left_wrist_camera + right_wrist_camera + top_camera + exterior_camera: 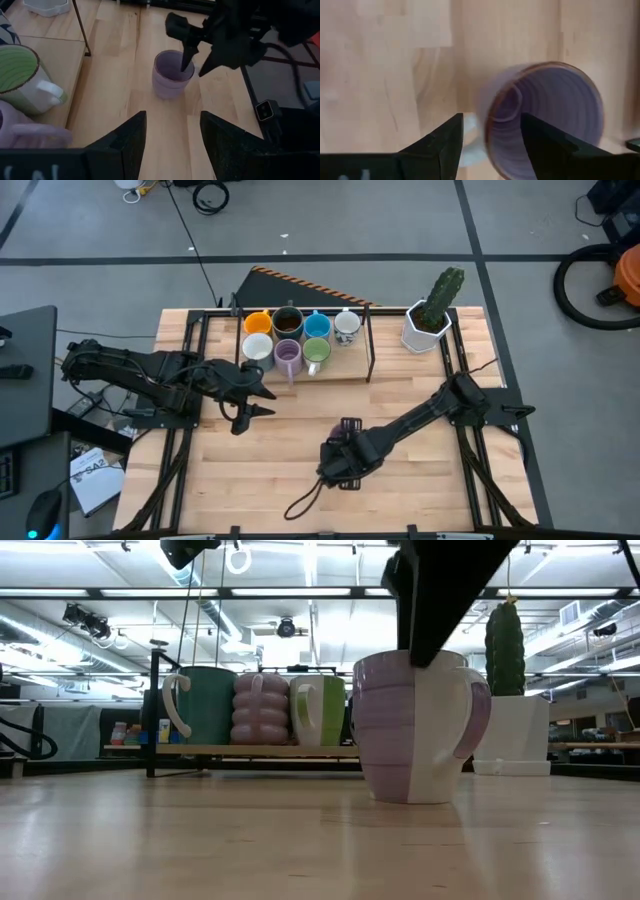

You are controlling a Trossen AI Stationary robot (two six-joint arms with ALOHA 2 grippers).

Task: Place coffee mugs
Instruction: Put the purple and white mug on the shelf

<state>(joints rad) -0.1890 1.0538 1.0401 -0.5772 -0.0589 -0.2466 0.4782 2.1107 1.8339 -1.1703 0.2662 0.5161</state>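
a purple mug [410, 726] stands upright on the bare wood of the tabletop [420, 490], out in the open middle and well apart from the others. the right pincer [343, 442] is at this mug from above: in the left wrist view one dark finger [187, 50] reaches down inside the rim while the rest of the pincer sits just outside the wall, so the fingers straddle the rim. whether they actually press on it cannot be told. in the right wrist view the mug's ribbed inside [547, 120] fills the space just beyond the finger tips. the other seven mugs sit close together in two rows on a low wooden shelf [345, 368] under a thin black frame at the far side of the tabletop: orange [257, 323], dark brown [288, 321], blue [317, 326] and a patterned white one [347, 327] in the far row, and white [257, 348], purple [288, 356] and green [317, 354] in the near row. a white angular pot with a cactus [430, 315] stands to the right of the frame. the left pincer [262, 401] hovers just in front of the shelf, its fingers partly open and holding nothing.
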